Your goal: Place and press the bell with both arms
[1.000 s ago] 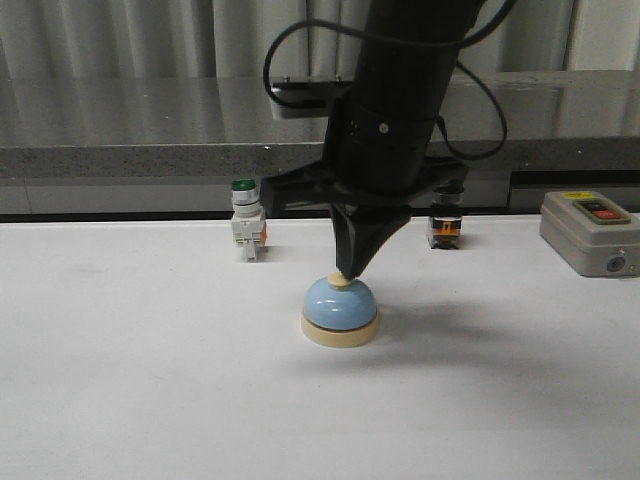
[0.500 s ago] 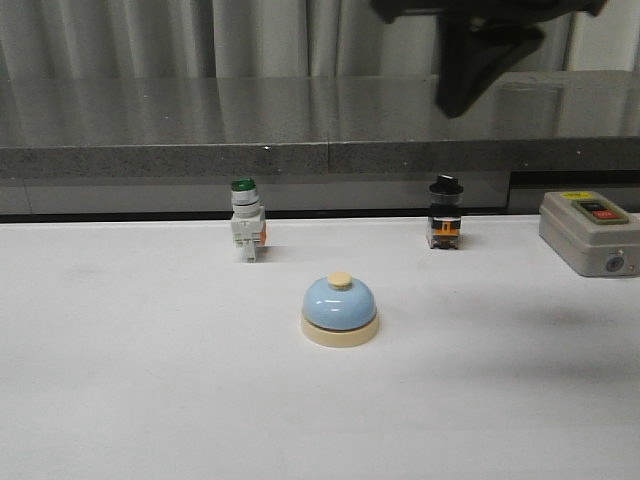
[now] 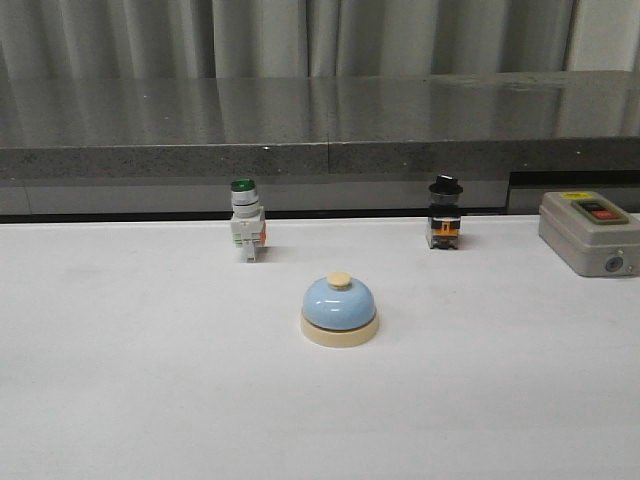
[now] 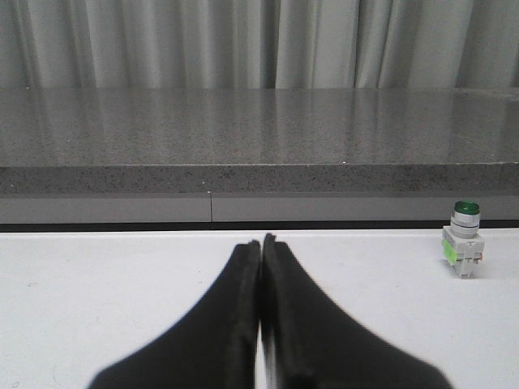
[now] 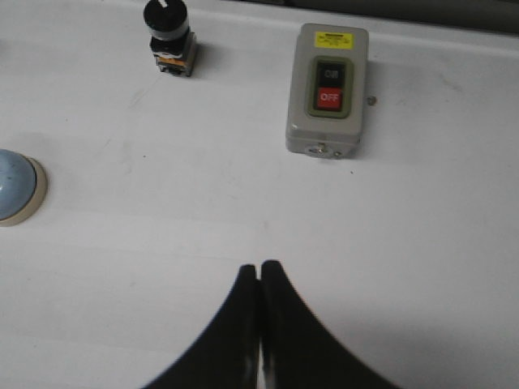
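The bell (image 3: 340, 310) sat upright on the white table (image 3: 140, 400), near the middle of the front view, with neither arm in that view. It looked rigid and fairly light, its glossy blue dome probably slippery — the cream base rim seemed the surer place to take hold, and the knob on top the place to press.

The left gripper (image 4: 261, 243) hovered low over the table with its jaws pressed together and nothing between them. The right gripper (image 5: 259, 267) was likewise closed and empty, above the table to the right of the bell, whose edge showed in its wrist view.

Farther back stood a green-capped switch (image 3: 246, 232) to the left and a black knob switch (image 3: 445, 213) to the right. At far right lay a grey box (image 5: 326, 89) — its red button read OFF; the black button's lettering and the yellow label were too small to read.
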`<state>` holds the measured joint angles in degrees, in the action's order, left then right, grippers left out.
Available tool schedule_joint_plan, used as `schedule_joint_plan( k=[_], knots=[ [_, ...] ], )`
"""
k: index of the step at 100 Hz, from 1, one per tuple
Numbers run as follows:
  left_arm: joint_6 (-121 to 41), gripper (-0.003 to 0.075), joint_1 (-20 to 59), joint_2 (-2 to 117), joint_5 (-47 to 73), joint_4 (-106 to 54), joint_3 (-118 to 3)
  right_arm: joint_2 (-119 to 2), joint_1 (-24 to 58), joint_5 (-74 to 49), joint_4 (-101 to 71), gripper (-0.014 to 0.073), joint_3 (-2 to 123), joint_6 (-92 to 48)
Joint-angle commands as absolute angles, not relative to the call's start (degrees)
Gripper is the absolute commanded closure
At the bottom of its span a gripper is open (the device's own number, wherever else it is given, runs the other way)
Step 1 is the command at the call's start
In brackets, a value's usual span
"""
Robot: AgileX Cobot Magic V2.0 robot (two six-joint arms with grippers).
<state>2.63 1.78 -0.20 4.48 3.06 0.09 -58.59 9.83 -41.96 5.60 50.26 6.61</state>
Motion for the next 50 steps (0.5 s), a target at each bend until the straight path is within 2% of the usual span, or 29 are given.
schedule_joint_plan(
  k=[1, 30, 50],
  knots=[
    [3.0, 0.0740, 1.7, -1.9, -0.7, 3.1, 2.4, -52.0, 8.4, -37.5, 6.4, 0.0654, 48.2, 6.4],
    [3.0, 0.0740, 1.7, -1.9, -0.7, 3.1, 2.4, -34.2, 8.3, -36.1, 6.4, 0.0654, 37.4, 6.4],
    [3.0, 0.0740, 1.7, -1.9, -0.7, 3.1, 2.4, -26.5, 8.3, -36.8, 6.3, 0.0654, 35.4, 6.4]
  ],
)
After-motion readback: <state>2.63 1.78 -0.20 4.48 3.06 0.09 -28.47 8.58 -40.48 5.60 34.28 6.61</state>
